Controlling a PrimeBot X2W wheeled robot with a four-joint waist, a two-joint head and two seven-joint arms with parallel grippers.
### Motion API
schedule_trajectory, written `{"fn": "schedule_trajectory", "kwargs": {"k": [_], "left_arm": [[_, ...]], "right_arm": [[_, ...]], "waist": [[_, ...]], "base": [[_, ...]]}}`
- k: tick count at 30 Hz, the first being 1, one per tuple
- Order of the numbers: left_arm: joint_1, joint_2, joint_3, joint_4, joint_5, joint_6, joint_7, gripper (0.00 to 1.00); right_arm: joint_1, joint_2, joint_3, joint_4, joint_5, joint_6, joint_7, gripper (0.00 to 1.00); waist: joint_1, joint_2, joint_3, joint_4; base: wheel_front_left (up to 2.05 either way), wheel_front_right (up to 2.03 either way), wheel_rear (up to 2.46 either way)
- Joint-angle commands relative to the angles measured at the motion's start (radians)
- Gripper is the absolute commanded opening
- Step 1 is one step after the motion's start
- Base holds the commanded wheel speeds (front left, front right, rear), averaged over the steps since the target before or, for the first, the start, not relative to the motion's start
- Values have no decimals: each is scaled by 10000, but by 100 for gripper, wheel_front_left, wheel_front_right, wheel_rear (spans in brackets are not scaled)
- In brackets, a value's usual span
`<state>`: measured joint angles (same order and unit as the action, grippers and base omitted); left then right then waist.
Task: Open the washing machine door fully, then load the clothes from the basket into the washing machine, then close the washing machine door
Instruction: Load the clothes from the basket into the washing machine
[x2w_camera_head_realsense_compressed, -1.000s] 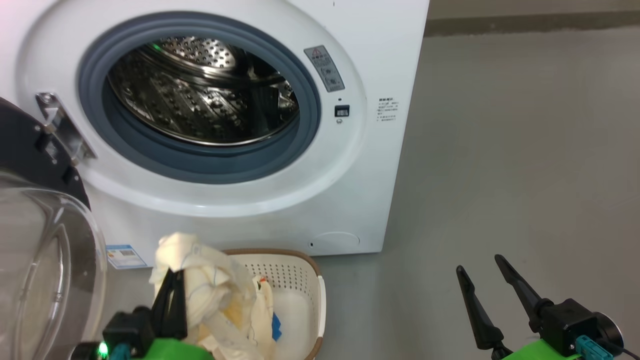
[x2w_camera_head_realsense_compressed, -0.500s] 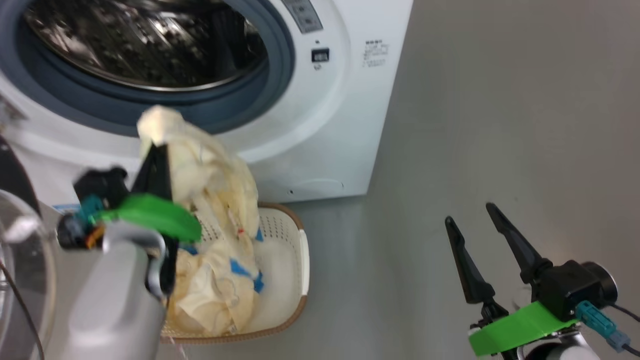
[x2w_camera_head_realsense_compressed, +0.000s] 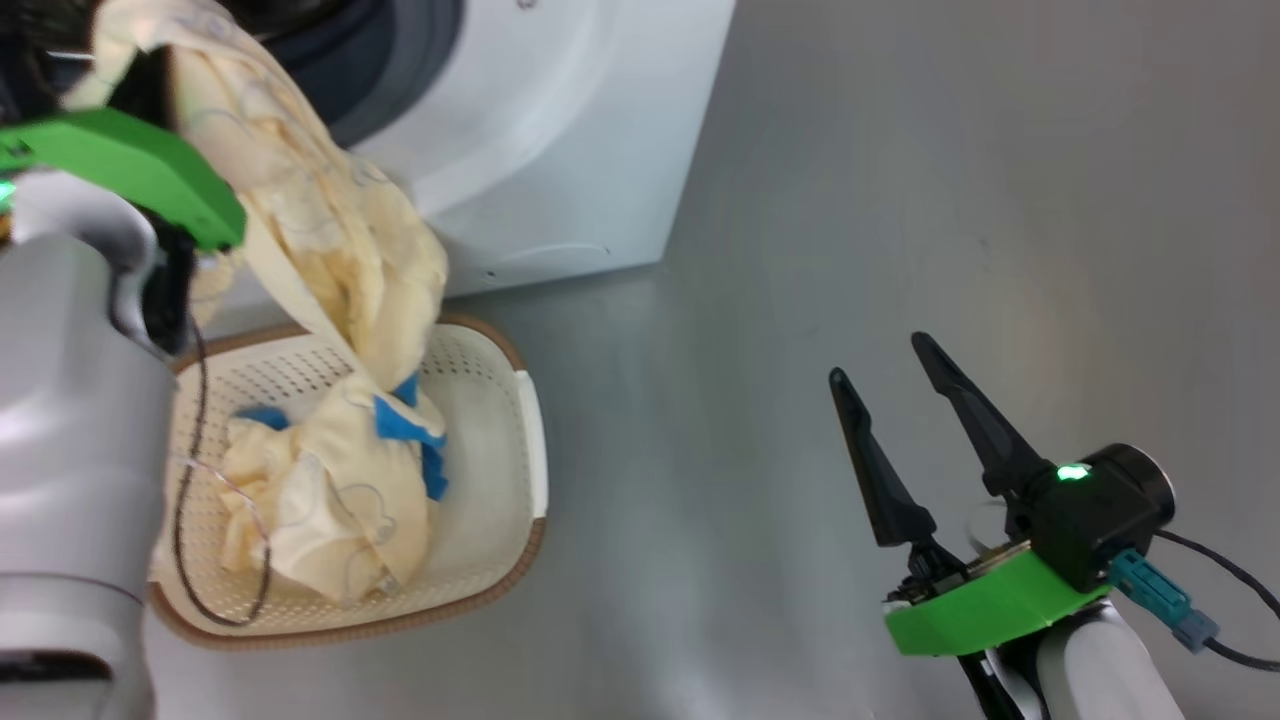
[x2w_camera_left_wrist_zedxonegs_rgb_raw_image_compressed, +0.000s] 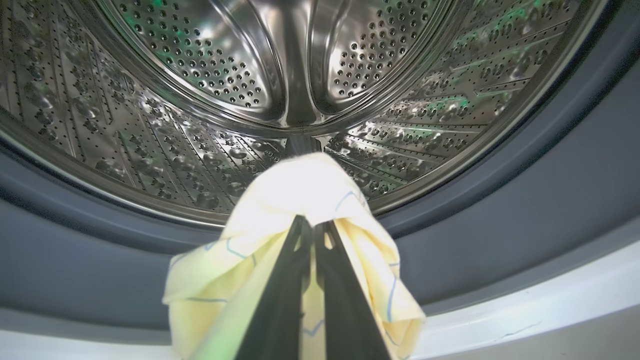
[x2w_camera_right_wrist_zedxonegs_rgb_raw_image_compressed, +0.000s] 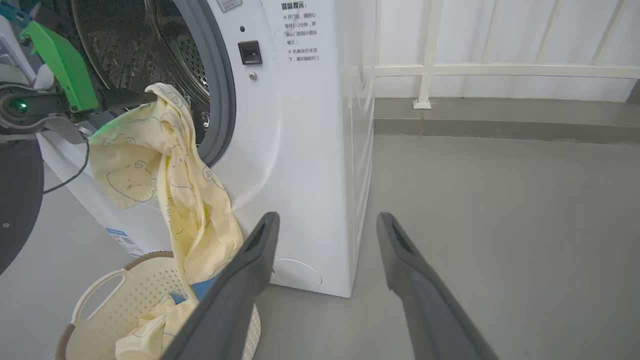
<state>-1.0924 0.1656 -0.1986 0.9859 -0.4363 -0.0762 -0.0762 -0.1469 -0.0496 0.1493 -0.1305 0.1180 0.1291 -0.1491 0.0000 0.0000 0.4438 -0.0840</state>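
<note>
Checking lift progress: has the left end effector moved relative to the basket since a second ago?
Yes. The left end effector, shut on the clothes, has moved from the basket across to the washing machine opening.

The drum (x2w_camera_left_wrist_zedxonegs_rgb_raw_image_compressed: 200, 75) was bright perforated steel, mirror-shiny. The gasket (x2w_camera_left_wrist_zedxonegs_rgb_raw_image_compressed: 500, 210) around it looked like matt grey-blue rubber. The washing machine (x2w_camera_head_realsense_compressed: 560, 150) was smooth, glossy white on its outside. The clothes (x2w_camera_head_realsense_compressed: 330, 230) were soft, matt, crumpled cloth. The basket (x2w_camera_head_realsense_compressed: 478, 470) was cream perforated plastic with a brown woven-look rim. The floor (x2w_camera_head_realsense_compressed: 900, 200) was smooth grey with a dull sheen.
</note>
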Motion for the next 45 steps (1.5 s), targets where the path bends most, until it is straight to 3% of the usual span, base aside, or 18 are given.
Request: {"fn": "schedule_trajectory", "kwargs": {"k": [1,10,24,30,40,41,43,44,45], "left_arm": [[-482,594,162,46,-104,-116,157,0],[-2079,1730,172,978,-110,-250,660,0],[-4266,3171,-194,335,1015,934,-1571,0],[-4549,3328,-84,-618,1264,1269,-1843,0],[-3361,2687,390,446,321,670,-1853,0],[-3336,2649,395,547,278,639,-1852,9],[-3300,2570,450,716,151,575,-1848,79],[-3274,2553,449,779,132,566,-1849,94],[-3249,2534,438,836,123,556,-1849,100]], "right_arm": [[-207,-7,349,-149,59,16,-134,100],[-603,-14,828,248,218,16,-397,100],[-878,-28,1172,590,449,16,-648,100],[-1004,-23,1171,629,490,16,-739,100],[-1182,-15,1045,752,509,16,-791,100],[-1192,-14,1034,768,509,16,-787,100],[-1216,-14,1025,796,520,16,-782,100],[-1228,-14,1023,805,529,16,-781,100],[-1237,-13,1026,809,538,16,-777,100]], "waist": [[0,0,806,-668],[0,0,1434,-1223],[0,0,1988,-1762],[0,0,2274,-1752],[0,0,2406,-1439],[0,0,2393,-1419],[0,0,2364,-1391],[0,0,2345,-1379],[0,0,2331,-1372]], "base": [[0,0,0],[0,0,0],[0,0,0],[0,0,0],[0,0,0],[0,0,0],[0,0,0],[0,0,0],[0,0,0]]}}
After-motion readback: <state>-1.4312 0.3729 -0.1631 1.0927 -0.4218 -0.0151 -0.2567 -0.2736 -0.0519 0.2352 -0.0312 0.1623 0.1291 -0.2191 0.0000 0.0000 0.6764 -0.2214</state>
